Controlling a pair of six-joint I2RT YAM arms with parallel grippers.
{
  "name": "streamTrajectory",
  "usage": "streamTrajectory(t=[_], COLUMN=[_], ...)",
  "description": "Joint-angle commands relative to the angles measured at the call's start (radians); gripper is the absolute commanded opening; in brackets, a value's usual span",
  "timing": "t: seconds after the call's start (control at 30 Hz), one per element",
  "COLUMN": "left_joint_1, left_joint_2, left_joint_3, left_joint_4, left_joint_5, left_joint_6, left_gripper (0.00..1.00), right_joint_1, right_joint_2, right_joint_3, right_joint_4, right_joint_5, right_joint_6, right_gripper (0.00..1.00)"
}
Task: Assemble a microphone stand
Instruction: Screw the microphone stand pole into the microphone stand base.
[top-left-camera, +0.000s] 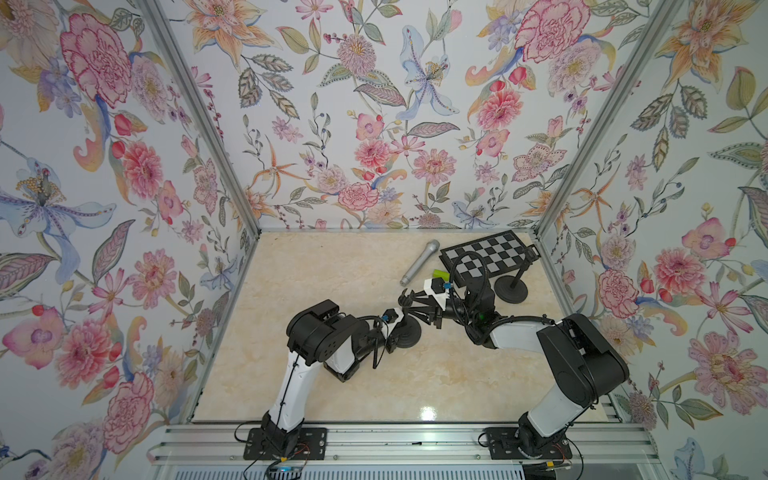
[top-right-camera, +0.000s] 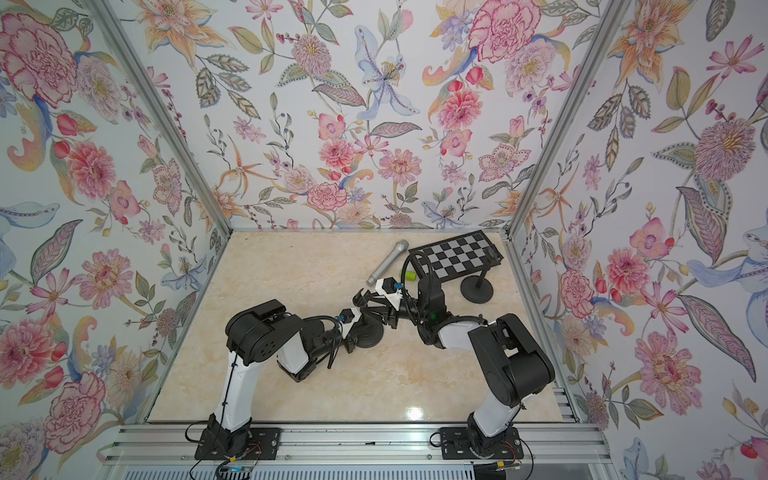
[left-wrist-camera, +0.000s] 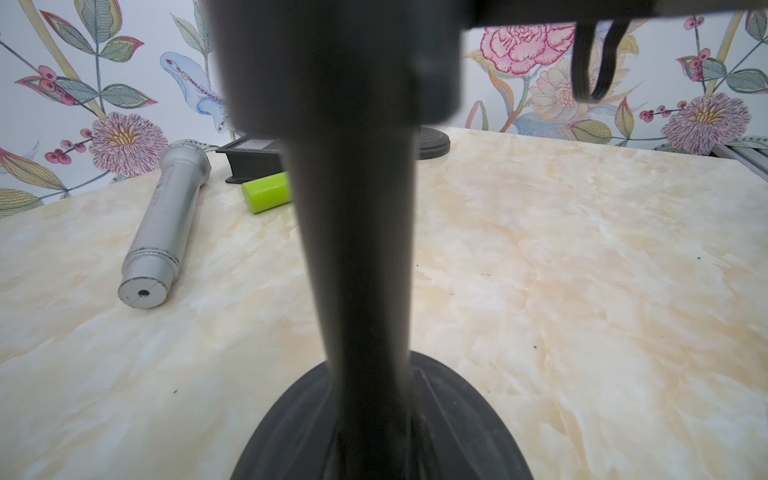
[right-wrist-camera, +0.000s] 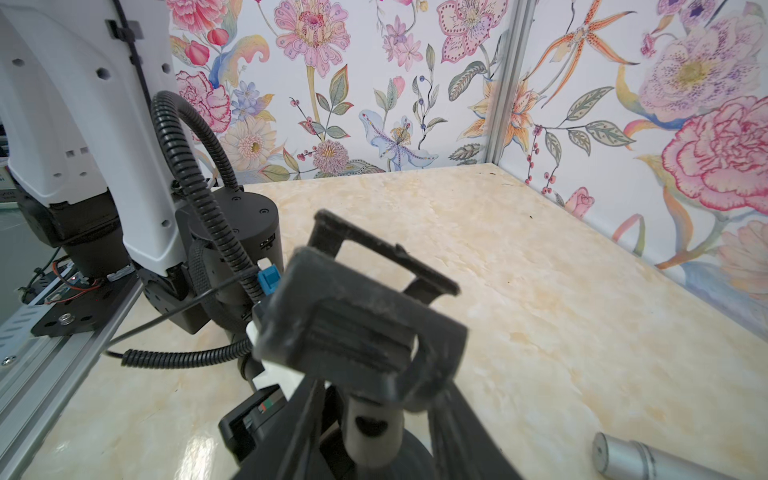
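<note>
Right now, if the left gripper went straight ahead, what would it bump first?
The black stand pole, upright on its round base, is directly ahead of the left gripper. They may already touch; I can't tell.

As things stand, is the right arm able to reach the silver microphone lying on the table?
Probably yes. The microphone lies bare on the table, just beyond the right hand; only the green cylinder lies beside it. But that hand is at the stand's clip and would have to leave it.

Microphone: brushed metal. Stand base: matt black. Clip: rough black plastic. Bench: glossy, marble-look. Green cylinder: smooth plastic.
</note>
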Motion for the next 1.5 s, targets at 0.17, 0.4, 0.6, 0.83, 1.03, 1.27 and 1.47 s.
streamTrajectory(t=[0.17, 0.4, 0.6, 0.83, 1.03, 1.27, 1.47], left_joint_1=[0.014, 0.017, 0.021, 0.023, 0.025, 0.026, 0.027], left_joint_2=[0.065, 0.070, 0.067, 0.072, 0.060, 0.057, 0.054], left_joint_3=[-0.031, -0.032, -0.028, -0.018, -0.015, -0.015, -0.019], left_joint_4=[0.238, 0.237, 0.237, 0.237, 0.236, 0.236, 0.237], left_joint_5=[-0.015, -0.040, -0.027, 0.024, 0.056, 0.082, 0.063], left_joint_6=[0.028, 0.015, 0.016, 0.027, 0.029, 0.025, 0.023], left_gripper=[0.29, 0.32, 0.25, 0.18, 0.16, 0.17, 0.20], right_joint_1=[0.019, 0.395, 0.526, 0.185, 0.033, -0.004, -0.011], right_joint_2=[0.070, 0.056, 0.070, -0.062, -0.084, 0.007, 0.071], right_joint_3=[-0.054, -0.262, -0.254, -0.262, -0.155, -0.018, 0.023], right_joint_4=[0.187, 0.393, 0.422, 0.326, 0.100, -0.044, -0.025], right_joint_5=[0.156, 1.271, 1.324, 0.420, 0.051, -0.135, -0.124], right_joint_6=[0.092, 0.240, 0.189, 0.133, 0.014, -0.037, -0.027], right_gripper=[0.15, 0.00, 0.00, 0.40, 0.51, 0.48, 0.28])
